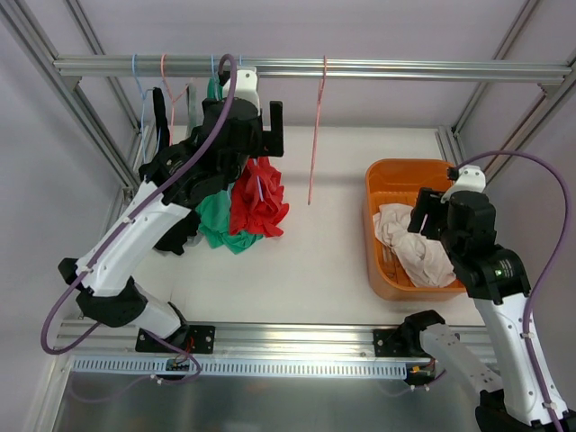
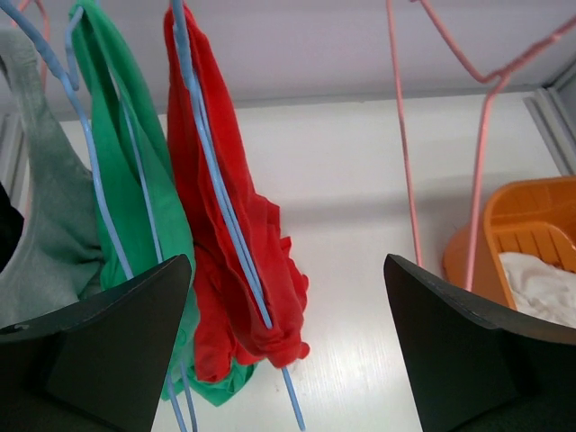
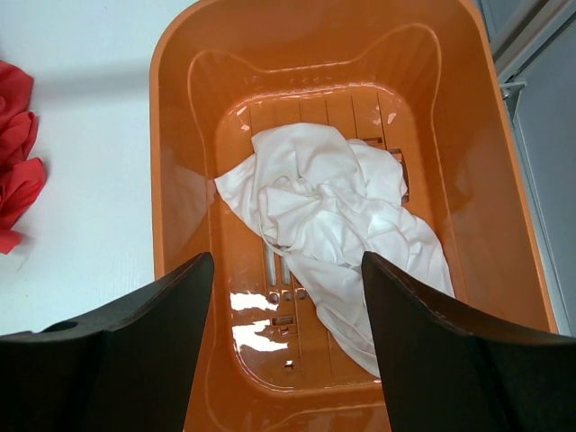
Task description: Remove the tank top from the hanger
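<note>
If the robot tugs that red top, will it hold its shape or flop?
Probably flop: the red top hangs in bunched folds, so it should sag around any grip. It looks like thin cloth, likely light. Its thin blue hanger hangs freely, so a tug may swing it along.

The dark right fingers [image 3: 135, 360] are seen spread wide apart at the bottom of the frame, with nothing held between them. Beneath them an orange basket [image 3: 171, 180] is set on the white worktop [image 3: 81, 225]. A crumpled white garment [image 3: 333, 225] is laid on the basket's slotted floor, bunched near the middle and trailing towards the near right corner. It is touched by neither finger. At the left edge, part of a red garment [image 3: 18, 153] is seen, apart from the basket.
</note>
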